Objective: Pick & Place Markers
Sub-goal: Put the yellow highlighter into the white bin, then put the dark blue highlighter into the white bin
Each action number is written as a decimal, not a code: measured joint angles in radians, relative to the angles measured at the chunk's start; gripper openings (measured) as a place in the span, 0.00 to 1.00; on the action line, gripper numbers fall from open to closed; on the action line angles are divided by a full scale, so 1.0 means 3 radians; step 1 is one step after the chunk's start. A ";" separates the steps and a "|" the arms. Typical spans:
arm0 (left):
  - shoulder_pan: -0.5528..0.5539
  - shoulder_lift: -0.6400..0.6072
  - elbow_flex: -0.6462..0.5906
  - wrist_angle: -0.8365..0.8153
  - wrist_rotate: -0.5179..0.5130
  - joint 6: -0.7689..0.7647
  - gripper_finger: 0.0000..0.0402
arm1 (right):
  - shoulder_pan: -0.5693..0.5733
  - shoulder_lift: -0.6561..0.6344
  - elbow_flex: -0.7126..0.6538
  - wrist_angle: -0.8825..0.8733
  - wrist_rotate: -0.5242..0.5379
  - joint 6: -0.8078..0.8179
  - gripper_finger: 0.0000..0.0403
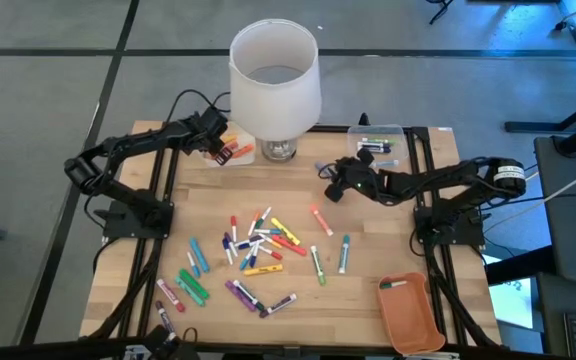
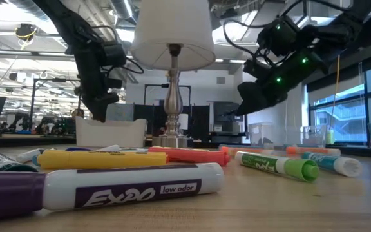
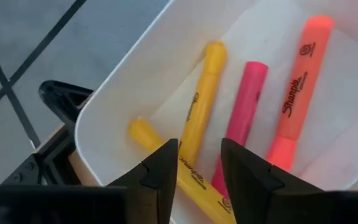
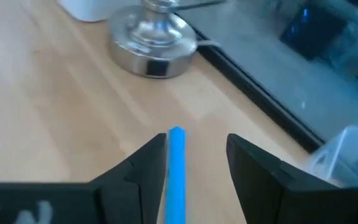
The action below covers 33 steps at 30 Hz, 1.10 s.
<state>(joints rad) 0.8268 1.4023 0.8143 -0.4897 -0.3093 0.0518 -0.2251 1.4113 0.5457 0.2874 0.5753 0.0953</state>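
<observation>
Left wrist view: the left gripper (image 3: 197,163) is seen parted and empty over the white bin (image 3: 114,93) at the tabletop's far edge, where highlighters (image 3: 247,112) are collected, while a blue marker (image 4: 176,174) lies on the table in front of the right gripper (image 4: 196,158) for transfer.

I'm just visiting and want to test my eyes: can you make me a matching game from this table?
Things:
1. lamp
2. orange tray
3. white bin
4. blue marker

Places:
A. on the table in front of the right gripper's jaws
B. holds yellow, pink and orange highlighters
C. back middle of the table
D. front right corner

Pairs: 1-C, 2-D, 3-B, 4-A
</observation>
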 joint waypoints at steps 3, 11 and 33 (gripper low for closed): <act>-0.0034 -0.0062 -0.0001 -0.0053 -0.0014 -0.0052 0.31 | -0.0238 0.0000 0.0002 -0.0219 -0.0359 0.0303 0.42; -0.0404 -0.0399 -0.0074 -0.0272 -0.0146 -0.0351 0.32 | -0.0799 0.0000 0.0304 -0.1343 -0.1181 0.0689 0.42; -0.1391 -0.1228 -0.0781 0.0301 -0.0334 -0.0745 0.32 | -0.0815 0.0817 0.0807 -0.1572 -0.1410 0.0256 0.42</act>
<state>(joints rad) 0.4096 1.0337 0.5800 -0.3993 -0.4097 -0.1718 -0.4696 1.6562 0.7877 -0.1842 0.1524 0.1721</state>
